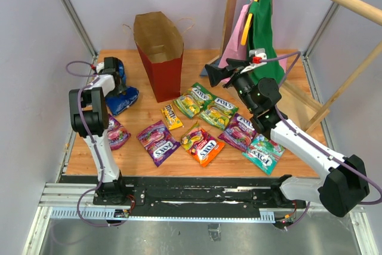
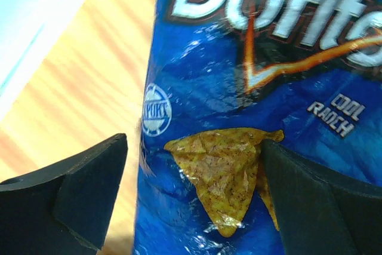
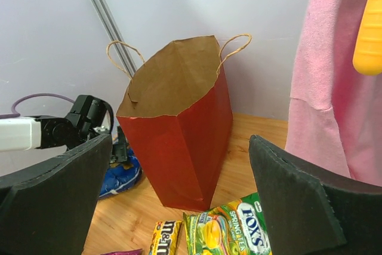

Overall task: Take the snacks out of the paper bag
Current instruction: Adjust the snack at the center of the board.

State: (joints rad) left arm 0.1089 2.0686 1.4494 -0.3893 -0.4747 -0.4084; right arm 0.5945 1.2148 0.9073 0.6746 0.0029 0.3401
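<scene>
The tall dark-red paper bag (image 1: 160,58) stands upright at the table's far edge, mouth open; we see brown paper inside. Glossy snack packets (image 1: 158,141) lie spread on the wooden table (image 1: 131,160) before it. Left of it, a blue Doritos packet (image 2: 239,106) lies flat under the left gripper (image 2: 194,201), jaws apart, gripping nothing: set down, we judge. The right gripper (image 3: 179,201), jaws wide, faces the bag's mouth, idling well away from it.

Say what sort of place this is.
Probably a robot lab test cell: two arms on a rail, a wooden table boxed in by plain panels, staged snacks and a paper bag.
</scene>
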